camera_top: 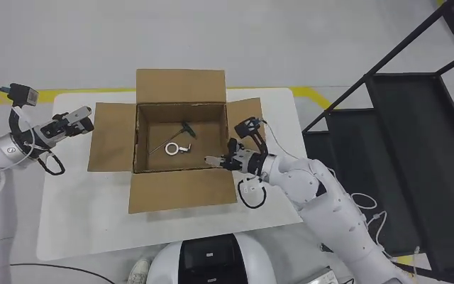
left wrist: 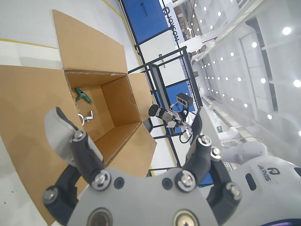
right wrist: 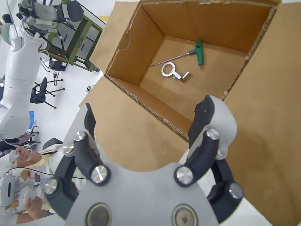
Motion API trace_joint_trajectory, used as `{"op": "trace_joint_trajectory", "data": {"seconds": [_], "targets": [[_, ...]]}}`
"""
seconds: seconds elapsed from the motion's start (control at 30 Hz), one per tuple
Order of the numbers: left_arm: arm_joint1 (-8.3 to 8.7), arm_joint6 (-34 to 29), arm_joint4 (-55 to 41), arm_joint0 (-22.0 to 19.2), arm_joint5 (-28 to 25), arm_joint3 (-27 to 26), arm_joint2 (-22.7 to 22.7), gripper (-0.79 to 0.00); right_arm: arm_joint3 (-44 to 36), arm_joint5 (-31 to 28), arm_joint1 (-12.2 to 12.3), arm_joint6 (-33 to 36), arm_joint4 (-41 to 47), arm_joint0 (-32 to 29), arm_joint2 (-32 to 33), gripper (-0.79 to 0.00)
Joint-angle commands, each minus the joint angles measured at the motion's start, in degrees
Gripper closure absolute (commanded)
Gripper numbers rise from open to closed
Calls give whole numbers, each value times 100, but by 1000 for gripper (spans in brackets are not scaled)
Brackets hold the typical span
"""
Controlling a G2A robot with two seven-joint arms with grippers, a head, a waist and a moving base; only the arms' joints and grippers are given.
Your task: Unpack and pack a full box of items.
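An open cardboard box (camera_top: 181, 86) stands mid-table with all its flaps folded out. On its floor lie a green-handled T-wrench (camera_top: 187, 128) and a silver ring-shaped metal part (camera_top: 175, 148). My right gripper (camera_top: 216, 161) hangs open over the box's right front corner, holding nothing. In the right wrist view, the gripper (right wrist: 148, 118) faces the box (right wrist: 211, 24), the T-wrench (right wrist: 199, 52) and the ring part (right wrist: 174, 72). My left gripper (camera_top: 84, 121) is open and apart from the left flap. Past the left gripper (left wrist: 128, 128) I see the box (left wrist: 117, 99), the wrench (left wrist: 82, 95) and the ring part (left wrist: 86, 118).
The white table (camera_top: 78, 206) has bare room at the front left and along the left side. A black metal stair frame (camera_top: 397, 121) stands off the table to the right.
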Motion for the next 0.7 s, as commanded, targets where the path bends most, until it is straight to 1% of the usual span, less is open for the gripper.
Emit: {"op": "trace_joint_trajectory", "data": {"seconds": [0.0,0.17,0.33,0.4,0.67], "targets": [[0,0,0,0,0,0,0,-785,186,221,-68,219,-188,483,-352,-785],[0,0,0,0,0,0,0,-785,880,800,-314,617,-687,1458,-1332,-785],[0,0,0,0,0,0,0,-785,1378,1226,-578,584,-544,1922,-1998,-785],[0,0,0,0,0,0,0,-785,1512,1365,-642,540,-562,2009,-2127,-785],[0,0,0,0,0,0,0,-785,1512,1365,-642,540,-562,2009,-2127,-785]]}}
